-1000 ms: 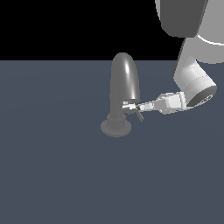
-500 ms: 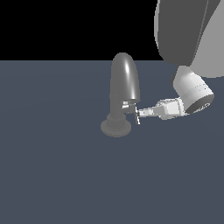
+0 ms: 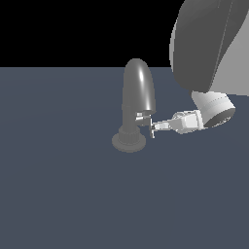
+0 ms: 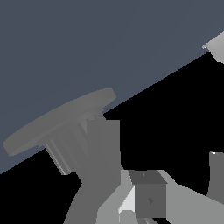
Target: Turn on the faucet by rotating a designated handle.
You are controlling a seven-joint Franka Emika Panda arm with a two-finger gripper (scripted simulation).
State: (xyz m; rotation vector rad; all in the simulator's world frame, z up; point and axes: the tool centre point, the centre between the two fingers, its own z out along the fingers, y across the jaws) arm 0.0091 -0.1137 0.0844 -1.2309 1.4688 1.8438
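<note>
The faucet (image 3: 137,95) is a glossy grey arch on a round stepped base (image 3: 129,141), in the middle of the exterior view. The thin grey handle (image 3: 142,117) hangs from a short stub on its lower body, toward the exterior view's right. My gripper (image 3: 152,129) reaches in from that side, its tips right beside the handle and slightly below it, apparently touching. In the wrist view the base disc (image 4: 57,117) and grey body (image 4: 103,151) fill the near field. A bright white bit of my fingers shows beside a grey block. The fingers stand together at the bottom centre, so the jaws look closed.
The faucet stands on a flat dark blue-grey floor (image 3: 58,185). The arm's large grey upper links (image 3: 209,44) hang over the exterior view's upper right, with the white wrist (image 3: 214,109) below them. Beyond the floor is black.
The gripper tip has slid a little downward beside the handle. The wrist has dropped and the upper links have swung in larger at the exterior view's right. The faucet has not shifted.
</note>
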